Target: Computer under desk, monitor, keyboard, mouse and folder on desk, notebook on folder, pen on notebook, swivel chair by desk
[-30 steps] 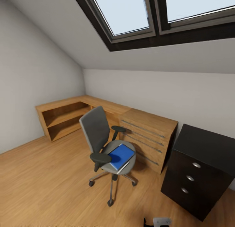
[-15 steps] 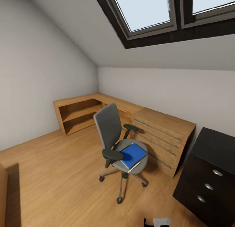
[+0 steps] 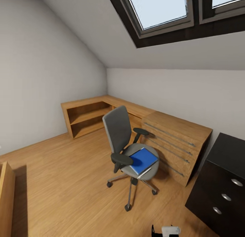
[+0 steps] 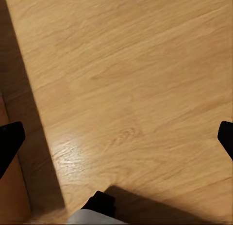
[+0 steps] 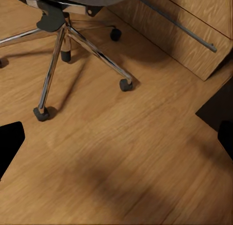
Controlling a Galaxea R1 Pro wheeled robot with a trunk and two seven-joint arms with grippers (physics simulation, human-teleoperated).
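Both end effectors empty, fingers apart over the floor (image 4: 126,79). Swivel chair (image 3: 131,152) castors ahead of right end effector (image 5: 116,137): base contact could roll it, sliding folder (image 3: 143,160) off.

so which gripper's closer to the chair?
Right. Its wrist view has the chair base and castors just ahead, fingers spread over the floor. The left fingers, also spread, face bare floor.

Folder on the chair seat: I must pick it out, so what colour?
Bright blue folder, clearest in the head view.
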